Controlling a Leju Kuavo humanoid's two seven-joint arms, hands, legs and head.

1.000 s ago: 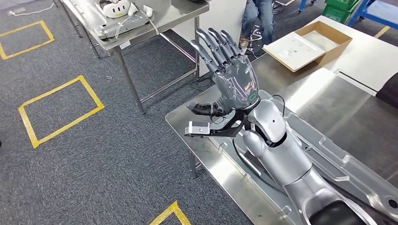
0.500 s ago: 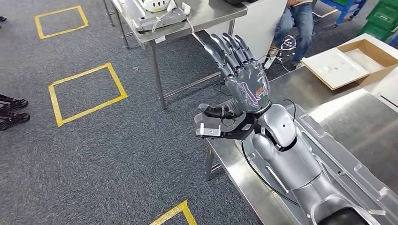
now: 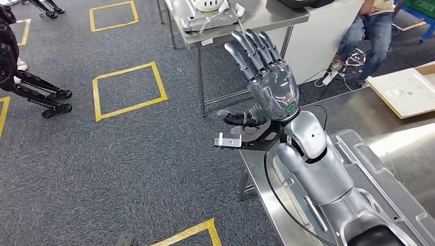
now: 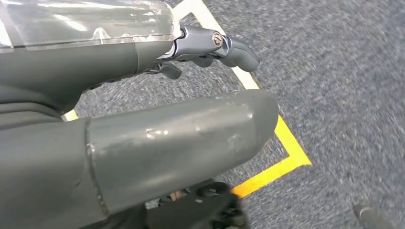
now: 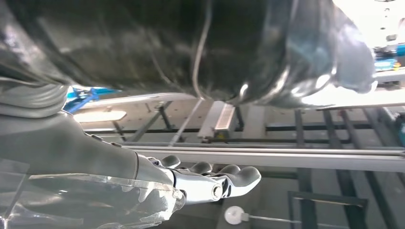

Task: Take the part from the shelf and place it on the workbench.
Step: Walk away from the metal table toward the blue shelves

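Note:
A long silver stamped metal part (image 3: pixel 377 171) lies flat on the steel workbench (image 3: pixel 336 108) at the right, under my right forearm. My right hand (image 3: pixel 269 84) is raised above the workbench's near corner, back towards me, fingers spread and pointing up, holding nothing. In the right wrist view the same hand (image 5: pixel 143 183) reaches out with straight fingers (image 5: pixel 229 179) against ceiling beams. My left hand (image 4: pixel 143 124) hangs over the carpet with thumb and fingers (image 4: pixel 217 45) apart and nothing between them.
A second steel table (image 3: pixel 256 23) at the back carries a grey case and a white headset (image 3: pixel 208 6). A person in jeans (image 3: pixel 367 38) sits behind it. A cardboard box (image 3: pixel 408 92) lies at the workbench's far end. Yellow tape squares (image 3: pixel 128 89) mark the carpet; dark robot legs (image 3: pixel 36 87) stand at left.
The whole picture has swung, so the camera has turned left: tables and box slid right, more carpet and the dark legs came in. My right hand stays raised and empty.

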